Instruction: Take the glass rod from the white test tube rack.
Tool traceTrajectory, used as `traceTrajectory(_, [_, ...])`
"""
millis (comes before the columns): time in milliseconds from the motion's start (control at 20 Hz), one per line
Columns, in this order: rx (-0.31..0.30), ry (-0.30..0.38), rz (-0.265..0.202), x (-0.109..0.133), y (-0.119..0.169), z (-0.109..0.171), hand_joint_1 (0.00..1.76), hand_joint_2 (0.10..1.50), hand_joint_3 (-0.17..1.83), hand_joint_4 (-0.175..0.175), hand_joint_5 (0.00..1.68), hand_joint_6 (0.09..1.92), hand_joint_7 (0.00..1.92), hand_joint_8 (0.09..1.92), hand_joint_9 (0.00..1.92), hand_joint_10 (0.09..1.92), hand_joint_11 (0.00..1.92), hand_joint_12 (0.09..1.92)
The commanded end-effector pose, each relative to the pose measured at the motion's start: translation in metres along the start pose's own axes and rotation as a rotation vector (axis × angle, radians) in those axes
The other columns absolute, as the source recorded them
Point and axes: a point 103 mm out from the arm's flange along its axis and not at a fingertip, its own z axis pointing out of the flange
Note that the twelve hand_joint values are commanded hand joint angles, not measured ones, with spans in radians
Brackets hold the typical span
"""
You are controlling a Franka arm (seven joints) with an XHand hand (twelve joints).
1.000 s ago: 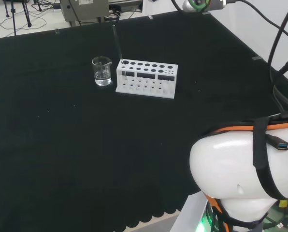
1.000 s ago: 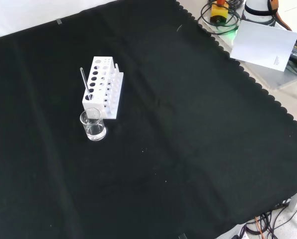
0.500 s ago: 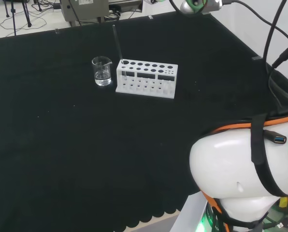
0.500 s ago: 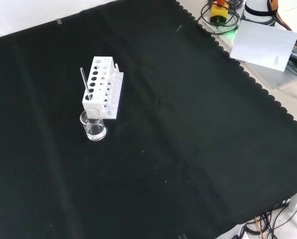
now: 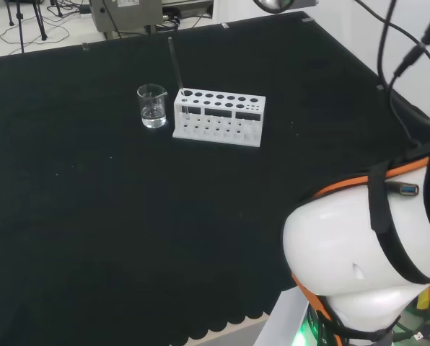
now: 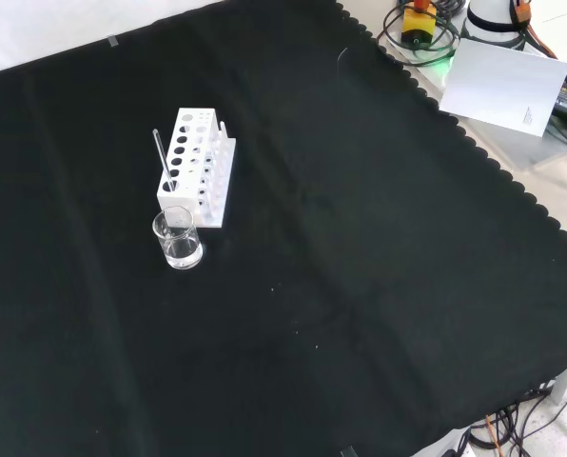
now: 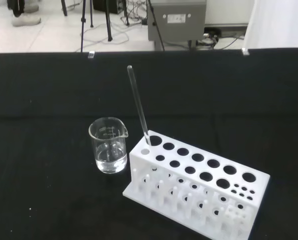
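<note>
A white test tube rack (image 5: 218, 117) (image 6: 197, 167) (image 7: 196, 190) stands on the black cloth. A thin glass rod (image 5: 177, 72) (image 6: 162, 155) (image 7: 138, 105) leans upright in a hole at the rack's end nearest the beaker. The wrist view looks at the rack and rod from some way off. No part of the hand is seen.
A small clear beaker (image 5: 152, 106) (image 6: 178, 239) (image 7: 109, 145) with a little clear liquid stands beside the rack's rod end. The arm's white link (image 5: 359, 259) is at the head view's lower right. A white sheet (image 6: 507, 81) and cables lie past the cloth's scalloped edge.
The rack, rod and beaker have not moved. In the head view the arm's white link and its cables have shifted slightly.
</note>
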Motion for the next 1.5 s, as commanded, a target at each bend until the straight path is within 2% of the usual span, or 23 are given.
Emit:
traceTrajectory(50, [0.023, -0.011, -0.062, -0.001, 0.066, 0.018, 0.61, 0.90, 0.48, -0.175, 0.20, 0.09, 0.31, 0.99, 0.73, 0.92, 0.65, 1.36])
traceTrajectory(400, [0.038, -0.007, -0.102, 0.006, 0.114, 0.028, 0.62, 0.89, 0.48, -0.175, 0.26, 0.09, 0.42, 1.01, 0.80, 0.96, 0.72, 1.35])
traceTrajectory(750, [0.069, 0.009, -0.147, 0.002, 0.153, 0.050, 0.64, 0.89, 0.48, -0.175, 0.29, 0.09, 0.51, 1.04, 0.85, 0.98, 0.75, 1.35])
traceTrajectory(1000, [0.091, 0.010, -0.184, 0.004, 0.169, 0.071, 0.65, 0.90, 0.49, -0.175, 0.35, 0.09, 0.60, 1.06, 0.91, 1.00, 0.77, 1.35])
traceTrajectory(1500, [0.129, -0.011, -0.225, 0.024, 0.190, 0.099, 0.67, 0.93, 0.49, -0.175, 0.39, 0.09, 0.65, 1.06, 1.03, 1.00, 0.82, 1.31])
